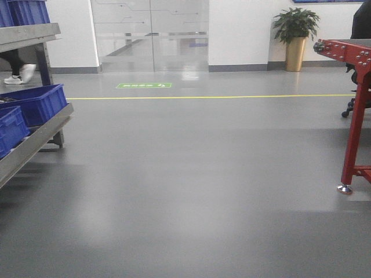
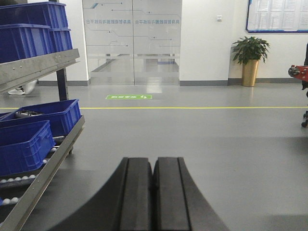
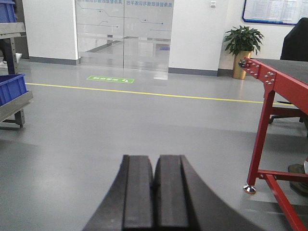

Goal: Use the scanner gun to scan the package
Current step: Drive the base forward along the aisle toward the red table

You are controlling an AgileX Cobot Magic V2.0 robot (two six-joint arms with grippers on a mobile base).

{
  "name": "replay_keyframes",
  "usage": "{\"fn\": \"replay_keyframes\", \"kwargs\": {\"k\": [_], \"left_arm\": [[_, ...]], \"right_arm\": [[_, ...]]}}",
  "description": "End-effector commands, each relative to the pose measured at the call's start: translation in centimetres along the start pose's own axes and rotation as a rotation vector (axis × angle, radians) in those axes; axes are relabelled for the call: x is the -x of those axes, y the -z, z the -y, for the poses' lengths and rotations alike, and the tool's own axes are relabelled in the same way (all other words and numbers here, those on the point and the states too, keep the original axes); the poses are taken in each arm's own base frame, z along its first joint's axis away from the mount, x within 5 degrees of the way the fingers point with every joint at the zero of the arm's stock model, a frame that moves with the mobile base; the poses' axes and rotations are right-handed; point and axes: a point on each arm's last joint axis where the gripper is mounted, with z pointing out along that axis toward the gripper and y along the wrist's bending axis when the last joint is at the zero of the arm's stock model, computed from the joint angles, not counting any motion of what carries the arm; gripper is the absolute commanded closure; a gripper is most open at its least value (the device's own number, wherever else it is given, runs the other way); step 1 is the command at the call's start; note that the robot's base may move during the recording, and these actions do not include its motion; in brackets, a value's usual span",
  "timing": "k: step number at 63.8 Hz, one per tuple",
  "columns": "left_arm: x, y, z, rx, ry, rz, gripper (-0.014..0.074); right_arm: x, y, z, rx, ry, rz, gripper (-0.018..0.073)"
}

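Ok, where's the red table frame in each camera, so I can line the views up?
Front-facing: the red table frame stands at the right edge, its leg reaching the floor.
Left wrist: only its end shows, at the far right edge, mid-height.
Right wrist: it takes up the right side, from rail to foot.
Shared landmark: the potted plant by the back wall, left of the frame in all three.

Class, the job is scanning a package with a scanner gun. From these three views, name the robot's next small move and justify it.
Probably turn slightly toward the red table to search. Neither package nor scanner gun shows in any view, and both the left claw and the right claw are shut, empty and facing bare floor.
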Motion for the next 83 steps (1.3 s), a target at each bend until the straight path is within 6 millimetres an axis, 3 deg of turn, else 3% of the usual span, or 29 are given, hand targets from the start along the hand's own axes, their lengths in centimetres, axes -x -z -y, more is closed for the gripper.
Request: {"fn": "replay_keyframes", "kwargs": {"k": [1,83], "left_arm": [[0.28,0.04,-0.02,0.003,0.004,0.027,0.0707],[0.28,0.04,-0.02,0.003,0.004,0.027,0.0707]], "right_arm": [[0.17,0.02,0.03,-0.005,-0.005,0.019,0.0727],[0.17,0.02,0.03,-0.005,-0.005,0.019,0.0727]]}}
